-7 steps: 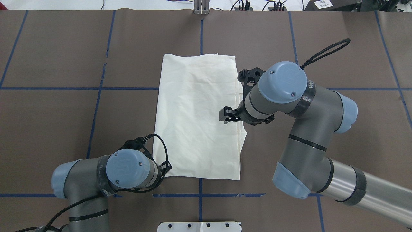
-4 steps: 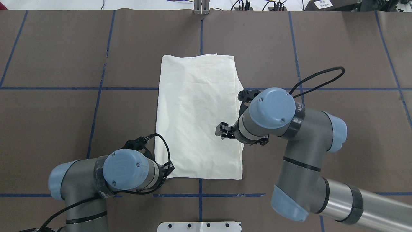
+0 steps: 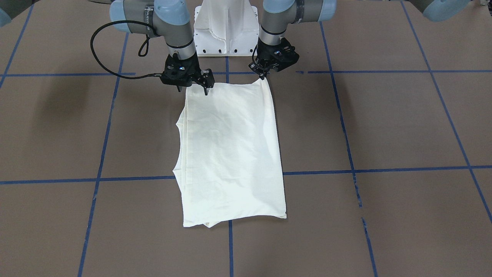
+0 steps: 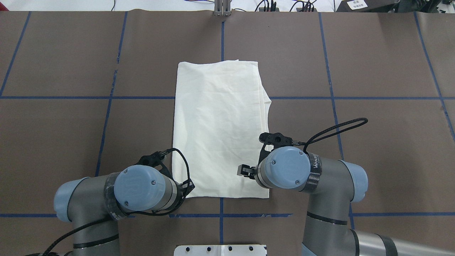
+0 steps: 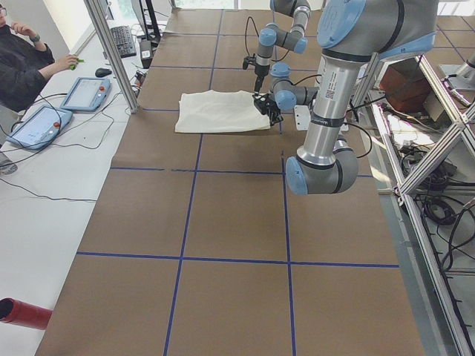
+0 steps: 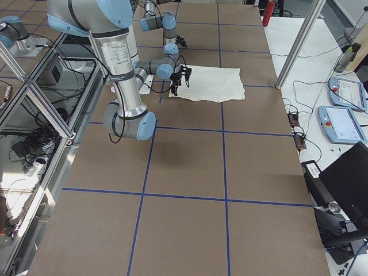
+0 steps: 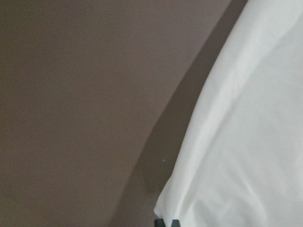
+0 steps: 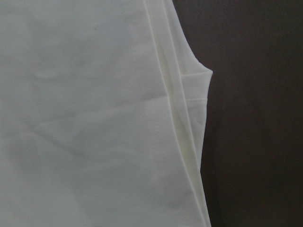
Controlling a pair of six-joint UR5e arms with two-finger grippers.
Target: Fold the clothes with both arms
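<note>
Overhead exterior shows the shirt flat mid-desk, its long axis running away from the robot and both arms at its near corners. Left arm points straight down, jaws seemingly pinched on its corner. Right arm hangs over the other corner, jaws spread wide and empty, close above the cloth.

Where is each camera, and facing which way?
Front-facing: across table, looking down; left gripper, right gripper.
Overhead: behind, looking forward-down; left arm, right arm.
Exterior left: table end; left arm near.
Exterior right: other end; right arm near.
Left wrist: onto shirt corner; fingertips barely.
Right wrist: onto shirt edge; no gripper.
All share the shirt.
</note>
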